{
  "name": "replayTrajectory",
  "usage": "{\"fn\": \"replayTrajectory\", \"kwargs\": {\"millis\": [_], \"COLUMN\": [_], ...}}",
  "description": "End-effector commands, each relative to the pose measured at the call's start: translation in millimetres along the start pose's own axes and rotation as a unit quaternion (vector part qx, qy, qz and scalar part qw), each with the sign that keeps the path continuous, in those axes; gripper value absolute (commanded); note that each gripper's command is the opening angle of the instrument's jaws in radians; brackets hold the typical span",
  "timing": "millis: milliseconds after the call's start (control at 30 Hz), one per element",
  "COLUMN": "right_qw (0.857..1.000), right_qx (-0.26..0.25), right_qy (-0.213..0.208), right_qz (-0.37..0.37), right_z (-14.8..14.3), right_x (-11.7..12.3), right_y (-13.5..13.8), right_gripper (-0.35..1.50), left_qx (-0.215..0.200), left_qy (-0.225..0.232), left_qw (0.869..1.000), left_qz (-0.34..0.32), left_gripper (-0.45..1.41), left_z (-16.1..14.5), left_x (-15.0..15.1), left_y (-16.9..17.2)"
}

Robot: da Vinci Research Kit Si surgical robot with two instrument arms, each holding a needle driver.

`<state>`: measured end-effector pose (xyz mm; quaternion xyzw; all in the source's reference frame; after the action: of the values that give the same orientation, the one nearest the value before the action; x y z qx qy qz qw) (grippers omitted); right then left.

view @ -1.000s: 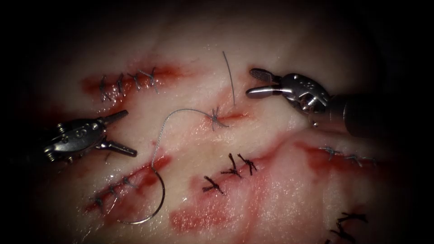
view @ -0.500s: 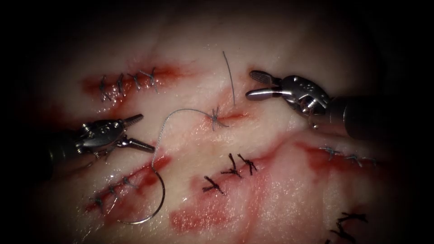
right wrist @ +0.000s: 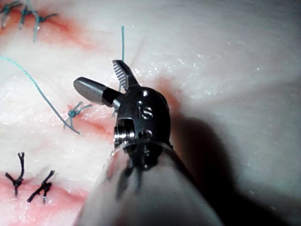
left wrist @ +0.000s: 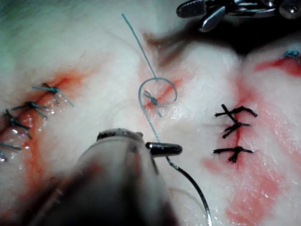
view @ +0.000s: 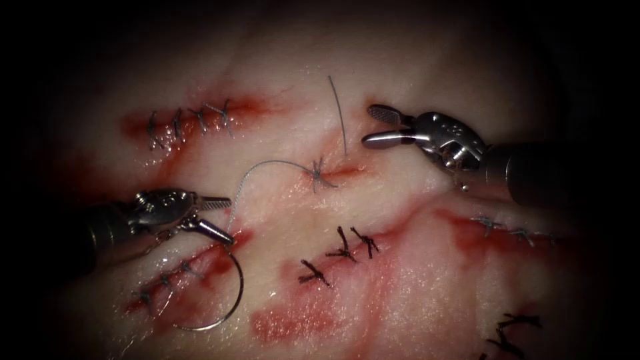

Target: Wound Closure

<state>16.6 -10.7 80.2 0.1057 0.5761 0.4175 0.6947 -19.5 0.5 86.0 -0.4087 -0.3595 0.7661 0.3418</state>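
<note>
Steel needle (view: pixel 230 297): flat on tissue (view: pixel 400 280), left of knot (view: pixel 316 172), arc bulging right, swaged end up.
Left tool (view: pixel 223 219): jaws parted around thread (view: pixel 257 170), grasping nothing.
Right tool (view: pixel 373 125): jaws parted, empty.

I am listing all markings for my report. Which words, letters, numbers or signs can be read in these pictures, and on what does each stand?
"IS": engraved, read with some doubt, on the wrist of the right arm's tool.
No other text is readable.
That tool and the left arm's tool hold nothing, jaws open; the needle lies on the tissue, left of the middle cut, not in it.
</note>
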Motion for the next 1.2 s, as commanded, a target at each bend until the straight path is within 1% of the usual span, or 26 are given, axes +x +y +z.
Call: {"fn": "replayTrajectory", "kwargs": {"millis": [33,133,333,433,467,500,533,600,667,733,767,800,833,867,900,967,1067,1133,1200], "right_qw": [1.0,1.0,1.0,1.0,1.0,1.0,1.0,1.0,1.0,1.0,1.0,0.999,0.999,0.998,0.997,0.994,0.99,0.988,0.986], "right_qx": [0.001,0.001,0.0,-0.001,-0.001,-0.001,-0.001,-0.001,-0.001,0.01,0.018,0.026,0.034,0.042,0.046,0.046,0.044,0.065,0.078], "right_qy": [0.001,0.002,0.002,0.002,0.002,0.002,0.002,0.002,0.002,-0.003,-0.009,-0.018,-0.033,-0.043,-0.052,-0.065,-0.077,-0.078,-0.077], "right_qz": [-0.001,-0.001,-0.001,-0.001,-0.001,-0.001,-0.001,0.0,0.0,-0.001,-0.001,-0.008,-0.015,-0.027,-0.04,-0.076,-0.108,-0.118,-0.126], "right_z": [1.1,1.2,1.3,1.4,1.4,1.4,1.4,1.3,1.3,1.3,1.3,1.4,1.5,1.5,1.7,2.1,3.3,4.3,5.6], "right_x": [-0.2,-0.2,-0.2,-0.2,-0.3,-0.3,-0.3,-0.3,-0.3,-0.2,-0.2,-0.2,-0.2,-0.3,-0.3,-0.3,-0.3,-0.7,-1.5], "right_y": [0.0,0.0,-0.2,-0.3,-0.3,-0.4,-0.5,-0.6,-0.6,-0.7,-0.7,-0.7,-0.7,-0.7,-0.7,-0.5,-0.2,0.0,-0.1], "right_gripper": [0.99,0.99,0.99,1.01,1.01,1.01,0.99,0.94,0.94,0.99,0.96,0.87,0.56,0.05,-0.35,-0.35,-0.35,-0.35,-0.35], "left_qx": [-0.003,-0.009,-0.02,-0.016,-0.016,-0.016,-0.017,-0.015,-0.001,0.003,0.006,0.014,0.028,0.044,0.056,0.074,0.094,0.106,0.115], "left_qy": [0.006,0.008,0.004,0.005,0.005,0.005,0.004,0.005,0.014,0.03,0.037,0.04,0.042,0.044,0.045,0.045,0.044,0.038,0.031], "left_qw": [1.0,1.0,1.0,1.0,1.0,1.0,1.0,1.0,1.0,0.999,0.998,0.997,0.996,0.994,0.992,0.988,0.984,0.982,0.981], "left_qz": [0.001,-0.005,-0.001,0.001,0.001,0.001,0.001,0.001,0.015,0.035,0.051,0.06,0.072,0.089,0.106,0.127,0.147,0.151,0.155], "left_gripper": [0.45,0.42,0.42,0.4,0.34,0.22,0.05,-0.45,-0.45,-0.45,-0.45,-0.45,-0.45,-0.45,-0.45,-0.45,-0.45,-0.45,-0.45], "left_z": [0.7,1.1,1.4,1.2,1.1,1.1,1.0,0.7,0.4,0.1,-0.1,-0.2,-0.3,-0.5,-0.6,-0.7,-0.6,-0.3,0.2], "left_x": [0.4,0.2,-0.2,-0.3,-0.3,-0.3,-0.3,-0.2,0.4,0.8,1.1,1.4,1.7,2.2,2.5,3.2,4.4,5.1,5.7], "left_y": [-0.6,-0.7,-1.1,-1.4,-1.4,-1.4,-1.4,-1.4,-1.5,-1.6,-1.6,-1.6,-1.6,-1.7,-1.8,-1.9,-2.2,-2.4,-2.8]}}
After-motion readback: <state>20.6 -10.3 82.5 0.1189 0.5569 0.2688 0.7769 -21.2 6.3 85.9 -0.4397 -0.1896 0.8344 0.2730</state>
